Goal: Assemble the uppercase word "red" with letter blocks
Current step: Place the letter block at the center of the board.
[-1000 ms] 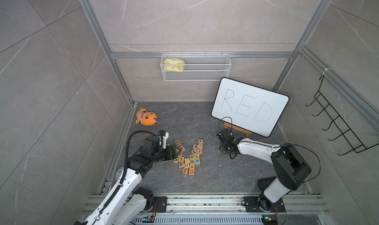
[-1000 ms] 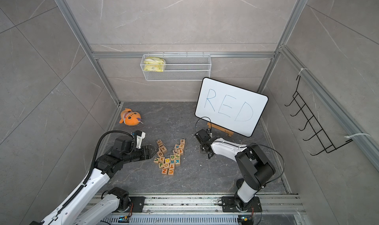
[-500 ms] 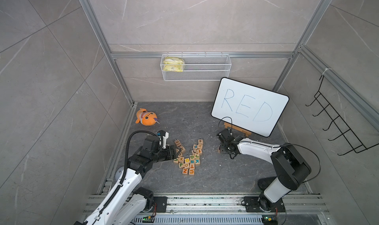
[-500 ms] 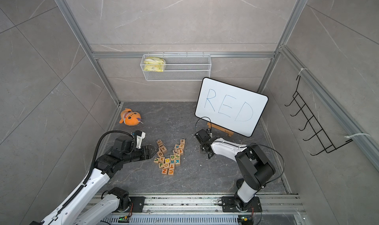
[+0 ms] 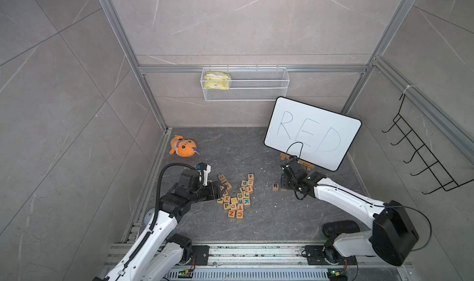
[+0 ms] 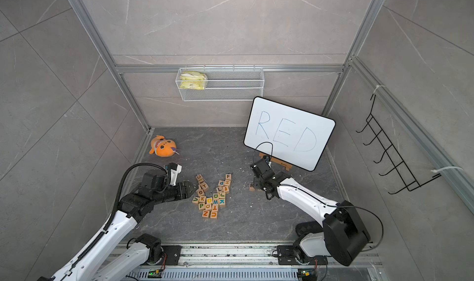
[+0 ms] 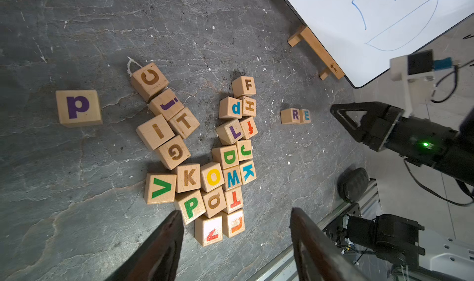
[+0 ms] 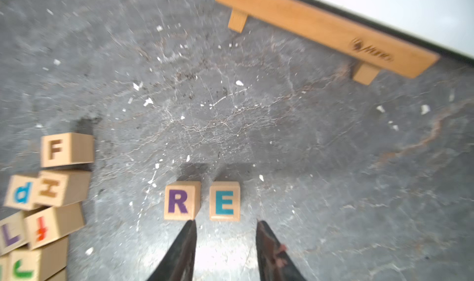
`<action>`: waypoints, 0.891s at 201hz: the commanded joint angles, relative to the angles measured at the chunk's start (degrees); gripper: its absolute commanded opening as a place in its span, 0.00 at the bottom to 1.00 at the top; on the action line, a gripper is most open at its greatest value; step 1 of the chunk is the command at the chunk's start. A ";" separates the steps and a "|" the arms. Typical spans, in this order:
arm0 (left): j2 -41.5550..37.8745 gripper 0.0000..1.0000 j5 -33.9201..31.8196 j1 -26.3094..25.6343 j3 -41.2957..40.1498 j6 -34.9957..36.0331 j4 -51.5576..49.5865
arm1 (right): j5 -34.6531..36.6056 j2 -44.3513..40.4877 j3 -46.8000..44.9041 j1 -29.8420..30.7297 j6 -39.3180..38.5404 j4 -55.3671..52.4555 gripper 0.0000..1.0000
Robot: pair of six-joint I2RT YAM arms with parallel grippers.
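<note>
Apparently just let go w/ the right gripper [image 8: 225,223]: shows parted jaws w/ nothing btwn them, tips just short of the R block [image 8: 179,201] and E block [image 8: 225,201]. Clearly shifted that arm vs a sec ago in both top views, so prob. not a release only. Leaves purple R and teal E upright, side by side w/ a thin gap, reading in order, set apart from the block pile [image 5: 236,197] on its whiteboard [image 5: 313,133] side. Means two of three letters look placed, w/ only D left to fetch. Puts the green D block [image 7: 229,157] face-up inside the pile, hemmed in by L, J, M and O cubes and touching several. Seemingly kept the left gripper [image 7: 236,211] open too over the last sec: shows spread, unloaded jaws at the pile's edge, on the side away from the R-E pair. Prob. calls for a careful pinch on D next, given risk of dragging neighbours. Worth avoiding the lowercase d block [image 7: 230,108] in the pile and the lone lowercase p block [image 7: 78,108] lying off the pile. As for containers: only the white wire basket [image 5: 256,94] on the back wall, well beyond the pile, holding yellow packets [image 5: 216,80] at one end, no blocks.
</note>
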 commanded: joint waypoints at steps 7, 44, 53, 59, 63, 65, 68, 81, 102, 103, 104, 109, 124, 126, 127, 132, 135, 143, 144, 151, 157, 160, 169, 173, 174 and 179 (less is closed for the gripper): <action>-1.34 0.71 -2.69 0.31 1.11 1.31 -0.58 | -1.04 -8.52 -4.51 -0.22 -2.42 0.23 0.41; -1.74 0.73 -6.11 0.59 1.27 1.40 -1.67 | -5.23 -13.55 -7.63 -0.09 -3.02 3.07 0.40; -1.67 0.73 -6.30 0.69 1.30 1.39 -1.77 | -5.86 -14.02 -7.91 -0.12 -3.15 3.52 0.40; -1.58 0.73 -6.31 0.78 1.30 1.43 -1.77 | -6.02 -14.21 -7.99 -0.10 -3.16 3.69 0.40; -1.57 0.73 -6.31 0.85 1.30 1.38 -1.77 | -6.06 -14.31 -8.01 -0.15 -3.16 3.71 0.40; -1.52 0.73 -6.31 0.86 1.30 1.46 -1.77 | -6.10 -14.31 -8.05 -0.16 -3.16 3.75 0.40; -1.48 0.73 -6.31 0.91 1.34 1.38 -1.77 | -6.11 -14.31 -8.07 -0.15 -3.14 3.75 0.40; -1.30 0.73 -6.31 1.17 1.36 1.35 -1.91 | -6.16 -13.93 -7.88 -0.12 -3.24 3.70 0.40; -1.04 0.73 -6.31 1.38 1.47 1.39 -2.02 | -6.78 -13.11 -7.67 -0.11 -3.68 3.76 0.40; -1.00 0.73 -6.26 1.38 1.47 1.37 -1.98 | -6.80 -13.11 -7.66 -0.13 -3.73 3.78 0.40; -0.97 0.73 -6.33 1.43 1.52 1.36 -1.97 | -6.81 -13.09 -7.70 -0.15 -3.75 3.79 0.40; -0.96 0.73 -6.31 1.48 1.48 1.39 -2.04 | -6.86 -12.95 -7.66 -0.11 -3.81 3.80 0.40; -0.86 0.73 -6.39 1.56 1.46 1.38 -2.12 | -7.12 -12.73 -7.66 -0.11 -3.96 4.06 0.40; -0.86 0.73 -6.50 1.56 1.47 1.31 -2.12 | -7.16 -12.69 -7.70 -0.13 -3.99 4.12 0.40; -0.86 0.73 -6.49 1.56 1.51 1.33 -2.12 | -7.16 -12.71 -7.70 -0.15 -4.01 4.14 0.40; -0.86 0.73 -6.53 1.65 1.52 1.41 -2.13 | -7.25 -12.65 -7.66 -0.16 -3.99 4.23 0.40; -0.81 0.73 -6.56 1.65 1.49 1.40 -2.16 | -7.26 -12.58 -7.63 -0.13 -4.03 4.20 0.40; -0.78 0.73 -6.56 1.65 1.55 1.37 -2.17 | -7.42 -12.47 -7.42 -0.15 -4.11 4.19 0.40; -0.78 0.73 -6.57 1.65 1.51 1.36 -2.19 | -7.47 -12.47 -7.41 -0.16 -4.12 4.21 0.40; -0.65 0.73 -6.57 1.74 1.56 1.33 -2.21 | -7.56 -12.31 -7.34 -0.16 -4.25 4.22 0.40; -0.54 0.73 -6.57 1.83 1.56 1.27 -2.21 | -7.61 -12.16 -7.24 -0.16 -4.28 4.18 0.40; -0.47 0.73 -6.57 1.83 1.63 1.33 -2.29 | -7.61 -12.12 -7.18 -0.08 -4.30 4.22 0.40; -0.29 0.73 -6.59 1.89 1.72 1.23 -2.49 | -7.74 -11.90 -7.10 -0.11 -4.35 4.08 0.40; -0.21 0.73 -6.57 1.93 1.81 1.25 -2.54 | -7.78 -11.86 -6.96 -0.15 -4.32 4.23 0.39; -0.18 0.73 -6.57 1.92 1.82 1.21 -2.55 | -7.74 -11.85 -7.00 -0.15 -4.31 4.19 0.40; -0.03 0.73 -6.57 2.00 1.82 1.18 -2.63 | -7.75 -11.81 -6.96 -0.11 -4.30 4.23 0.39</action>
